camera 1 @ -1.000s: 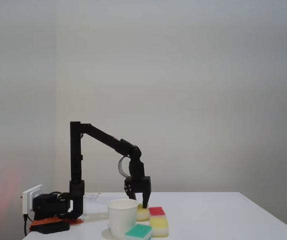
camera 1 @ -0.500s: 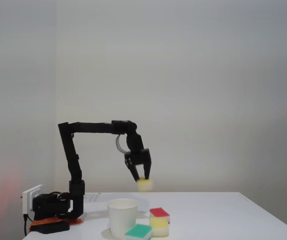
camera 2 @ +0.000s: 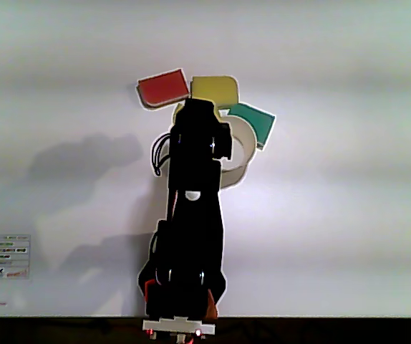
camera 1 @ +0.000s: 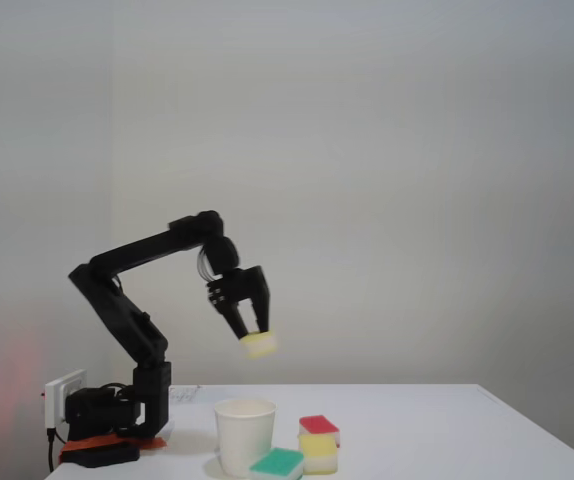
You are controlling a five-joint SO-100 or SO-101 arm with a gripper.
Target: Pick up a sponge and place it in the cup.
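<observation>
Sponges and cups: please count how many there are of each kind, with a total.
Sponges: 4. One pale-yellow sponge in the end effector, one red-topped sponge, one yellow-topped sponge and one green-topped sponge on the table.
Cups: 1. The white cup.
Total: 5.

The arm [camera 1: 137, 262] was matte black throughout, with blocky links. Thin dark cables [camera 2: 160, 152] looped beside its wrist, and its base [camera 2: 180, 326] showed red and white parts at the frame's lower middle.
</observation>
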